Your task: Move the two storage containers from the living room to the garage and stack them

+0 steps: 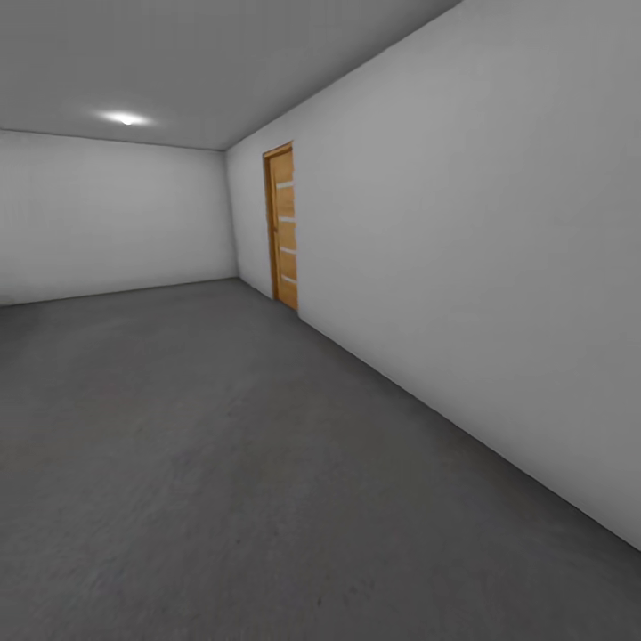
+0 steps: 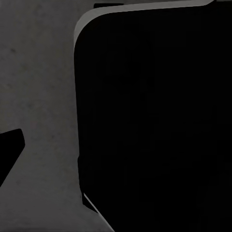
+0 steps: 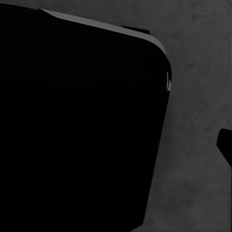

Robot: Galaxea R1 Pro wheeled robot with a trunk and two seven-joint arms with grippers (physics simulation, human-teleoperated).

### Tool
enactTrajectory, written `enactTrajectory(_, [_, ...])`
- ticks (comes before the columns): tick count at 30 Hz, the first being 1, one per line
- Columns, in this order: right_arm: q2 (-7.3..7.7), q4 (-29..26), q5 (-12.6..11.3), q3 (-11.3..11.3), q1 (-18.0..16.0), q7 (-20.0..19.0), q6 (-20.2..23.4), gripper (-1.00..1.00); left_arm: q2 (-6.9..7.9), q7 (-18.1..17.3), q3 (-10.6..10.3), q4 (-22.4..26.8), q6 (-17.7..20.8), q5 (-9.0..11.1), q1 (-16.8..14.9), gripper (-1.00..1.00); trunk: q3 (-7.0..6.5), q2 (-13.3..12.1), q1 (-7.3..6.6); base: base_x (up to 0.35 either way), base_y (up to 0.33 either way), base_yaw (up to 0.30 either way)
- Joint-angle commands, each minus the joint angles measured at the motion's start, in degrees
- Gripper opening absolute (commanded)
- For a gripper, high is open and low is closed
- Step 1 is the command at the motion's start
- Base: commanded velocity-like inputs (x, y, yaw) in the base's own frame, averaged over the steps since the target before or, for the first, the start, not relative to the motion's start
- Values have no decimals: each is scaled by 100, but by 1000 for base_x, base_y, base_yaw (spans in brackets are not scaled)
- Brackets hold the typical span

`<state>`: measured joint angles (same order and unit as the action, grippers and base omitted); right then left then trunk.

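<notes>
dark grey floor [image 1: 205, 463] is stretching out right under your camera, speckled and bare, so you are looking at the garage: pale grey walls [image 1: 499, 267] all round, a wooden door [image 1: 283, 227] with pale slats standing shut in the right-hand wall, a ceiling light [image 1: 125, 117] glowing far off. no orange-red container is showing anywhere on this floor, so, judging from that alone, the placing and the stacking are both waiting to be done, and you cannot tell from here where the bins are sitting. both wrist cameras are pointing down at the same grey floor, each mostly blocked by a large black rounded-corner body [image 2: 154, 121] that i am taking for part of the robot. a dark tip is poking in at the edge of each wrist view, but you cannot tell how far either pair of fingers is parted or whether anything is being held. nothing is standing in your way ahead; the right wall is running close alongside.
</notes>
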<state>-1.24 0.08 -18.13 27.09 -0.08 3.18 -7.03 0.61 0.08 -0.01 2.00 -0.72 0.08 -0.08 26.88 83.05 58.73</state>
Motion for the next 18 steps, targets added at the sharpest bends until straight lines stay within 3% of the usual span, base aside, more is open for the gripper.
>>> enactTrajectory(1, [8,1,-49,56,-1,17,-10,100,0,1,0,2,-8,1,-1,100,5,3,0,0,0,38])
enactTrajectory(18, [18,1,14,87,-1,-63,43,100,-3,1,5,2,-8,8,-1,100,5,3,0,0,0,20])
